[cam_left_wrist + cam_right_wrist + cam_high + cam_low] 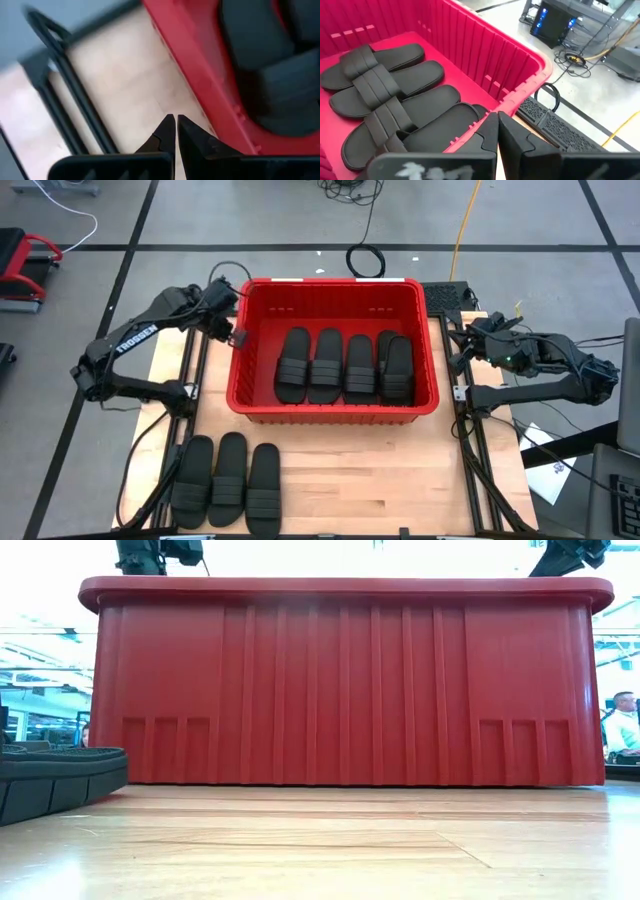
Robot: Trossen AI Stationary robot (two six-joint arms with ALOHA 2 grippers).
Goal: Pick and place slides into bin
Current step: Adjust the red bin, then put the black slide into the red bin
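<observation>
The red bin (330, 395) stands at the table's middle. Several black slides (345, 367) lie side by side on its floor, soles down; the two at the right overlap. They also show in the right wrist view (385, 95). Three more slides (229, 478) lie soles down on the table at the near left; one shows in the low view (60, 775). My left gripper (238, 337) is shut and empty just outside the bin's left wall (200, 70). My right gripper (458, 340) is shut and empty, just outside the bin's right rim (520, 92).
Black rails (195, 370) run along the table's left and right sides beside the bin. Bare wood (380, 480) lies between the bin and the near edge, right of the three slides. Cables and equipment (555, 22) lie on the floor beyond the table.
</observation>
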